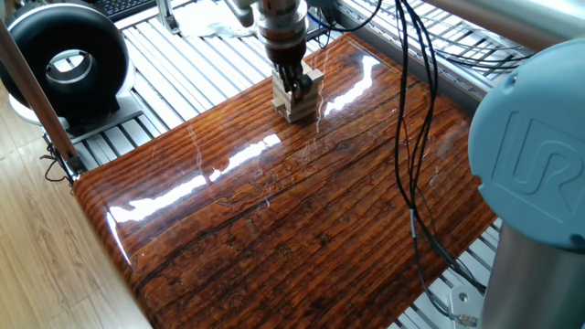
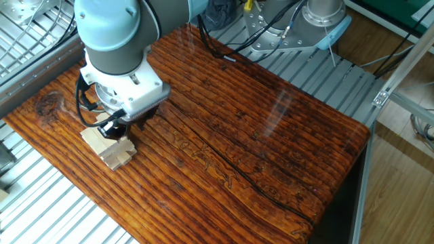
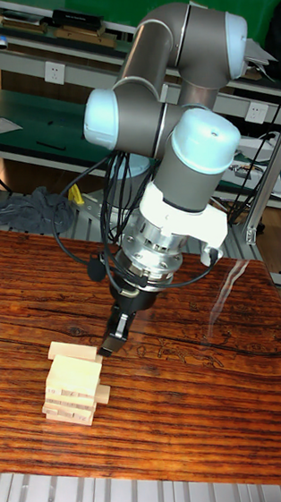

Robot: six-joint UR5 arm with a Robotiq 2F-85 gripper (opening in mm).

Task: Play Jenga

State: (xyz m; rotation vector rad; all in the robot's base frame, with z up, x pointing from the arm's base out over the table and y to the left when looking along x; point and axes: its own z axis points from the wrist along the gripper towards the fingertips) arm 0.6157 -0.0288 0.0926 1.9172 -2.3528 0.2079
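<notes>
The Jenga tower (image 3: pixel 73 389) of pale wooden blocks stands near the table's edge, also seen as the tower (image 1: pixel 296 102) and the tower (image 2: pixel 110 149). Its top block (image 3: pixel 74 352) lies slightly askew. One lower block (image 3: pixel 102 395) sticks out to the right. My gripper (image 3: pixel 110 343) points down with its dark fingertips at the right end of the top block. In the fixed views the gripper (image 1: pixel 296 84) (image 2: pixel 115 129) sits over the top of the tower. The fingers look close together, but whether they pinch the block is hidden.
The glossy striped wooden tabletop (image 1: pixel 292 210) stretches away from the tower. A black round fan (image 1: pixel 64 64) stands off the table on the metal slats. Black cables (image 1: pixel 407 137) hang over the table's far side. A second arm's blue-grey joint (image 1: pixel 539 155) fills the right foreground.
</notes>
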